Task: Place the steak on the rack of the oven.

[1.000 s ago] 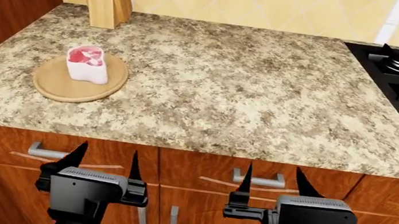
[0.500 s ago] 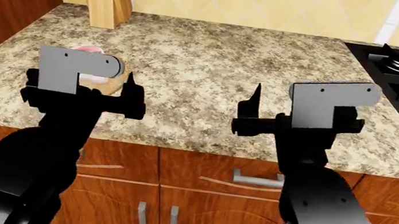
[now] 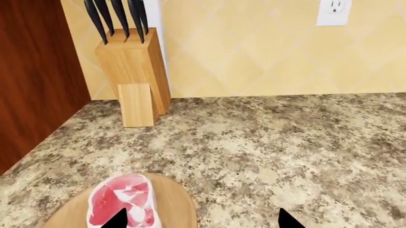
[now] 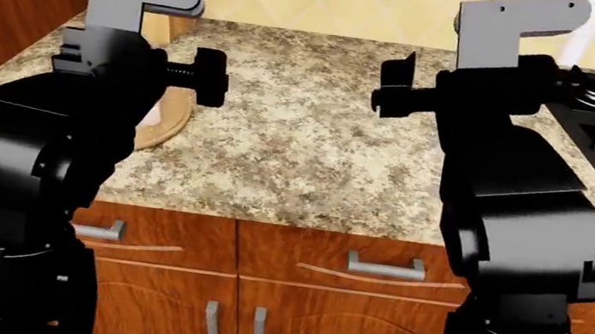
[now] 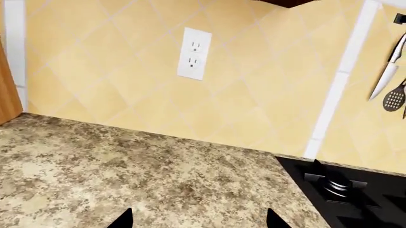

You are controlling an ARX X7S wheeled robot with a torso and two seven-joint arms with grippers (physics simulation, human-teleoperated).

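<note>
Steak (image 3: 122,205), red-pink marbled chunk, on round wooden board (image 3: 170,204), lower left of frame. Left gripper (image 3: 199,219) and right gripper (image 5: 198,219): jaws open, empty. Risk: off-centre approach nudges steak off board.

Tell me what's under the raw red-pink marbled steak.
The steak sits on a round flat wooden board on the speckled granite counter. The board's near part is out of frame.
</note>
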